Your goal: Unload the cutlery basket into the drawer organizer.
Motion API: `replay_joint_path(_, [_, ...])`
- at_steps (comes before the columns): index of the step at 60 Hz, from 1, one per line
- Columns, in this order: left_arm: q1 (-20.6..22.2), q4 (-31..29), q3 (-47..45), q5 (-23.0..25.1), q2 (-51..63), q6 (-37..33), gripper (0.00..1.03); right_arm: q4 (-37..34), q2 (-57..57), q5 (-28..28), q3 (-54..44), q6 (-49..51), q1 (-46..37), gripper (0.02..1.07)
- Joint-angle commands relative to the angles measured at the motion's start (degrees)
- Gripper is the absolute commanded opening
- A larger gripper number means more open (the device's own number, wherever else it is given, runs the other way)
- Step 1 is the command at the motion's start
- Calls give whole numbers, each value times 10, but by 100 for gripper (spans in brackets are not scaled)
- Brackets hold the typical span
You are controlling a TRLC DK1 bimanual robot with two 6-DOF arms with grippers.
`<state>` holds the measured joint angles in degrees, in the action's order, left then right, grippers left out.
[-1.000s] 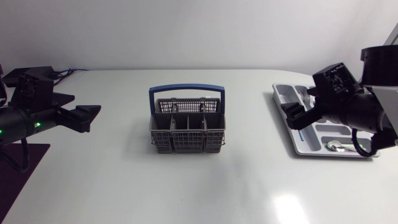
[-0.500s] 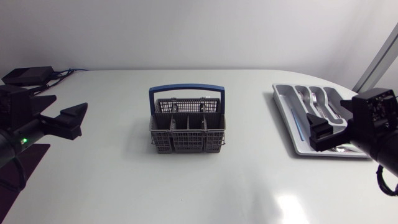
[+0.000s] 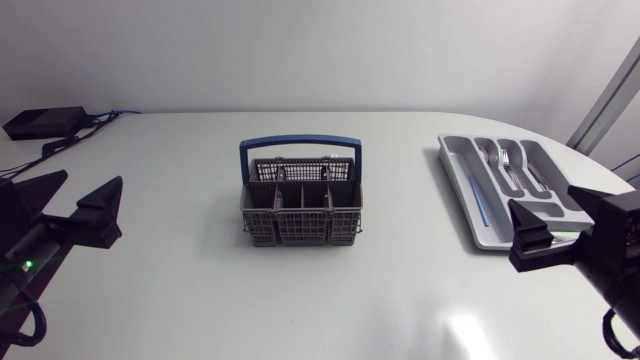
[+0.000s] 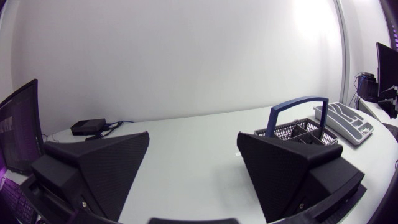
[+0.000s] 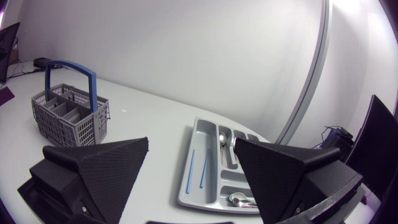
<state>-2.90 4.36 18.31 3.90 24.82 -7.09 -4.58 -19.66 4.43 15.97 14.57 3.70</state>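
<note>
The grey cutlery basket [image 3: 300,208] with its blue handle stands upright mid-table; no cutlery shows above its rim. The grey drawer organizer [image 3: 462,180] lies at the far right, with forks and spoons [image 3: 505,160] in its compartments. My left gripper [image 3: 72,200] is open and empty at the left edge, well away from the basket [image 4: 298,129]. My right gripper [image 3: 537,232] is open and empty too, near the organizer's front corner. In the right wrist view the organizer [image 5: 194,144] lies just ahead of the open gripper [image 5: 193,171], and the basket [image 5: 68,115] stands further off to one side.
A black box with cables [image 3: 45,122] sits at the table's back left corner. Bare white tabletop surrounds the basket on all sides and separates it from the organizer.
Both arms have drawn back towards the table's sides and front edge. The right gripper has come off from above the organizer, uncovering it. Both grippers stayed open.
</note>
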Motion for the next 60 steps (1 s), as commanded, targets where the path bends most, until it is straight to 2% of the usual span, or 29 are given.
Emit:
replay_joint_path(1, [6,-2,-27,-6,-25,20,99,10,25,-4,-28,-33,-7,102])
replay_joint_path(36, [24,-34,-147,-31,-197,59,98,46,197,-44,-160,-146,-37,102])
replay_joint_path(47, [29,-44,-183,-39,-248,71,98,46,197,-44,-160,-146,-37,102])
replay_joint_path(60, [29,-44,-183,-39,-248,71,98,46,197,-44,-160,-146,-37,102])
